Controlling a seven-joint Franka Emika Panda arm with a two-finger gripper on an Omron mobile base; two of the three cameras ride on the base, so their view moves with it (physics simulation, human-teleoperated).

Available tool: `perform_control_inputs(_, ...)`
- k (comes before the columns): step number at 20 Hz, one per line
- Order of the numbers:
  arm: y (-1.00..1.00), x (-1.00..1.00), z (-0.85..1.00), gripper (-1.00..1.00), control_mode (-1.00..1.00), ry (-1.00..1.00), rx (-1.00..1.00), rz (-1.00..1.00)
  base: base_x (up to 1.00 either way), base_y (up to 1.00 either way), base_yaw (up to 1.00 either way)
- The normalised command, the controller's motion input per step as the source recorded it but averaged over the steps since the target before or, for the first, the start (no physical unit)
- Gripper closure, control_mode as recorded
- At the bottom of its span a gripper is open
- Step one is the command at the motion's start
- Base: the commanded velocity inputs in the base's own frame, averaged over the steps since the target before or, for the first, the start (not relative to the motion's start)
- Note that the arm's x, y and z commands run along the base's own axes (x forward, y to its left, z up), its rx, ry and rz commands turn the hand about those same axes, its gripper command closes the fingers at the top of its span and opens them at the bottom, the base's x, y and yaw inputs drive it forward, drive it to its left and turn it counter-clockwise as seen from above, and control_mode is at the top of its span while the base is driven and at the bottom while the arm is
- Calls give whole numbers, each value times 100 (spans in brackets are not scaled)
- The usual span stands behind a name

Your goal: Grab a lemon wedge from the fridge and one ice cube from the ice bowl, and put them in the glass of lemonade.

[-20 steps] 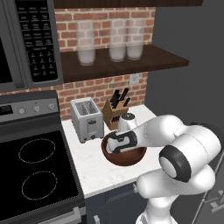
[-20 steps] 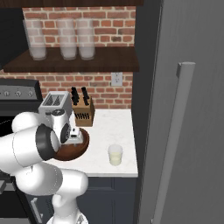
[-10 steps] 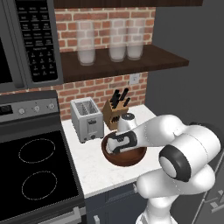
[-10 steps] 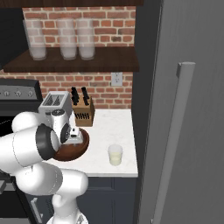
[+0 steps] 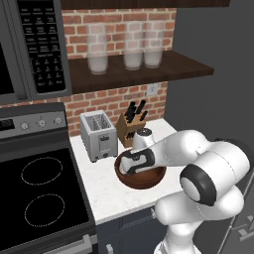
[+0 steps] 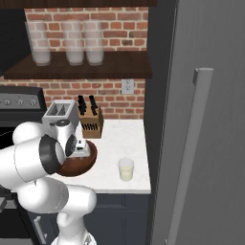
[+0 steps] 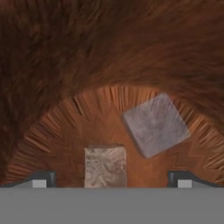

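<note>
Left base view: the arm bends down over the counter [image 5: 99,196], hand sunk in the ice bowl [image 5: 141,179], which sits in front of the toaster [image 5: 99,135] and knife block [image 5: 130,130]. Finger tips are hidden behind the hand here, so jaw state can't be read from this side.

Right base view: the same bowl [image 6: 79,164] shows partly behind the arm, with the gripper [image 6: 79,149] dipped into it. The glass of lemonade [image 6: 126,169] stands on the counter to the bowl's right, near the fridge [image 6: 201,119], whose door looks closed. The lemon wedge is presumably inside, not yet fetched.

Hand view: looking straight down at the bowl floor [image 7: 100,65]. The gripper [image 7: 109,178] is spread wide, tips at the far left and right of the bottom edge, holding nothing. Two cubes lie here. One ice cube [image 7: 105,167] sits squarely between the tips, sides lined up with the jaws, close under the hand. The second cube [image 7: 155,124] lies further ahead and toward the right tip, turned at an angle, and apart from the first. Judgement: the centred cube is the target; a straight drop and close should take it, with the angled one outside the jaws' path.
</note>
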Motion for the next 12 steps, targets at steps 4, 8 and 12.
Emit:
perform_control_inputs(4,3,0,0,-100,-100,0,0,0,0,0,0)
perform_control_inputs(8,0,0,0,-100,-100,1,0,0,0,0,0)
perform_control_inputs(12,0,10,-2,-100,-100,1,0,0,0,0,0)
